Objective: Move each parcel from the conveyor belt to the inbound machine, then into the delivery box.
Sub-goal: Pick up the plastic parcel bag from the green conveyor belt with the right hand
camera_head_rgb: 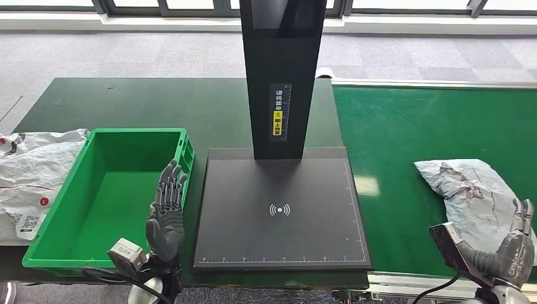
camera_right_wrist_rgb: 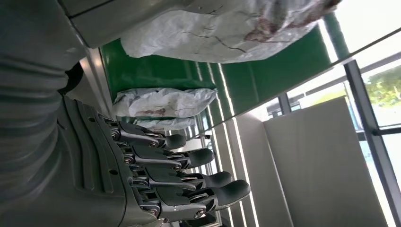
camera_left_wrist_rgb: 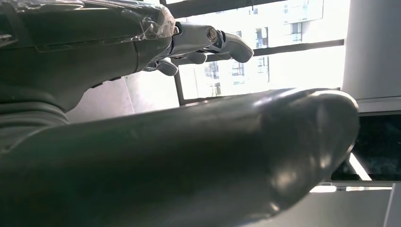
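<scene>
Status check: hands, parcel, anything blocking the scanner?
Left robot hand open, over the green box rim. Right robot hand open, beside the parcel on the belt, not gripping. Scanner plate bare.

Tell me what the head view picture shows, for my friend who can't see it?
A crumpled grey parcel lies on the green conveyor belt, just ahead of the robot's open right hand. A black inbound machine stands in the middle, and the open left hand hovers by an empty green delivery box.
</scene>
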Robot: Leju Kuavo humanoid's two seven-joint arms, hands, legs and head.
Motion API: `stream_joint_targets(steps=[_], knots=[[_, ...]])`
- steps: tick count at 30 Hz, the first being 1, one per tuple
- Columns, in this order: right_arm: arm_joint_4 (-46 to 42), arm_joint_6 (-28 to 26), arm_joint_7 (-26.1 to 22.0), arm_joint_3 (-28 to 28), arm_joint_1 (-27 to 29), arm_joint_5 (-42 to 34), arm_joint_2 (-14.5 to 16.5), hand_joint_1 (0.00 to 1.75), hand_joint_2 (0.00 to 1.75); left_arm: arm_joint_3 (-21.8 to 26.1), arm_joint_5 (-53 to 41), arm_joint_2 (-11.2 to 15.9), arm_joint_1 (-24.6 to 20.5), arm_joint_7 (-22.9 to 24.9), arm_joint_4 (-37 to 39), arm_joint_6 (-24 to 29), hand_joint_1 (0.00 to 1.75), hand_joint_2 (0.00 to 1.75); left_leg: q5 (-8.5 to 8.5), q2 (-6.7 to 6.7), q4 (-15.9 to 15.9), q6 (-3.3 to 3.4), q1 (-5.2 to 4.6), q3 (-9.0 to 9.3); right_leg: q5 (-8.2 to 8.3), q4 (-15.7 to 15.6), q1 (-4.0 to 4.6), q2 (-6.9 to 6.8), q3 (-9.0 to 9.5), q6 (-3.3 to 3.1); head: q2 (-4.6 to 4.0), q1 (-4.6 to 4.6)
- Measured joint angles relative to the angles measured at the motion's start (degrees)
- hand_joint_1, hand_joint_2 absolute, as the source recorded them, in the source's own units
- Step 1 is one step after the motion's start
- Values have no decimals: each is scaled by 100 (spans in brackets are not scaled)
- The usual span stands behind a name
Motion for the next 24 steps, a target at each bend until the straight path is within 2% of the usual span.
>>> stream_joint_targets(steps=[2, 6, 10, 14, 21, 24], knots=[[429, -47, 133, -73, -157, 186, -190, 0, 175, -1, -25, 1, -17, 0, 31, 3, 0, 0, 0, 0, 1, 2, -4, 0, 1, 0, -4, 0, 1, 2, 0, 0], [1327, -126, 273, -144, -481, 422, -569, 0, 0, -1, -90, 2, -33, 14, 78, 15, 0, 0, 4, 0, 1, 9, -12, 0, 5, 0, -13, 0, 0, 8, 0, 0], [2319, 178, 274, -167, -961, 194, -925, 0, 0, -1, -52, 18, -57, 56, 151, -17, 0, 0, 7, 4, 1, 13, -17, 0, 6, 1, -18, 6, -5, 9, 0, -1], [3352, 161, 152, -211, -1470, -11, -1350, 0, 0, -2, 2, 40, -97, 54, 290, -58, 0, 0, 13, 2, 1, 22, -21, -2, 8, 1, -21, 1, -3, 12, 0, -1], [4067, -12, 154, -219, -1711, 100, -1497, 0, 0, 0, 6, 54, -112, 52, 416, -60, 0, 0, 11, 0, 1, 24, -21, -6, 5, 2, -21, 1, -5, 15, 0, 0], [4156, -20, 155, -217, -1736, 89, -1499, 0, 131, 0, 10, 57, -122, 52, 453, -60, 0, 0, 11, 0, 1, 24, -21, -7, 4, 2, -21, 0, -5, 17, 0, 0]])
